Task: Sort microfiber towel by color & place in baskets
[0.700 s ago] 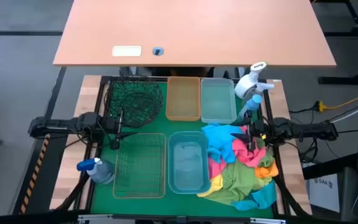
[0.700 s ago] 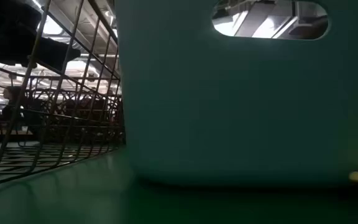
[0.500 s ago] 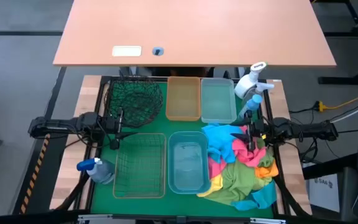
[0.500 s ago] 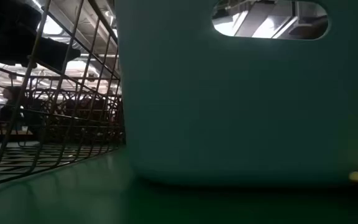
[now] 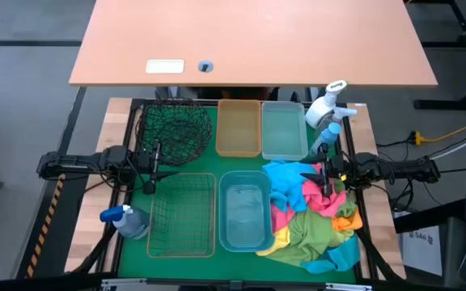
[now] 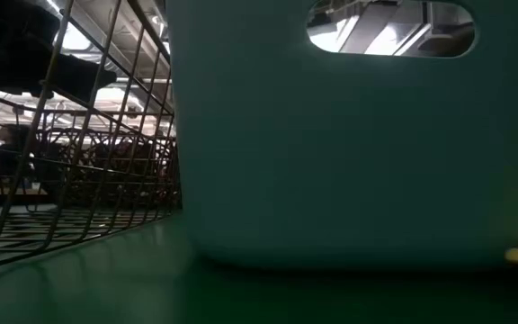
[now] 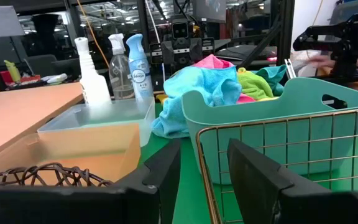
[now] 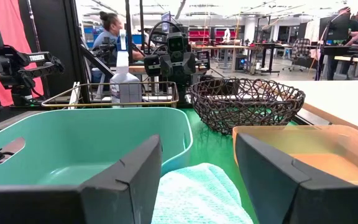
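towel pile: a heap of blue, pink, green and orange microfiber towels (image 5: 314, 214) on the green mat's right side, touching the blue bin (image 5: 244, 209).
baskets: dark brown mesh basket (image 5: 175, 129), amber bin (image 5: 238, 127) and pale blue bin (image 5: 284, 129) in the far row; rectangular wire basket (image 5: 182, 213) beside the blue bin in the near row.
right gripper: right gripper (image 5: 324, 179) over the pile's far edge, fingers spread, grasping nothing; a blue towel lies between them.
left gripper: left gripper (image 5: 150, 171) between mesh and wire baskets, fingers apart, empty.
spray bottles: spray bottles (image 5: 328, 109) right of the pale blue bin.
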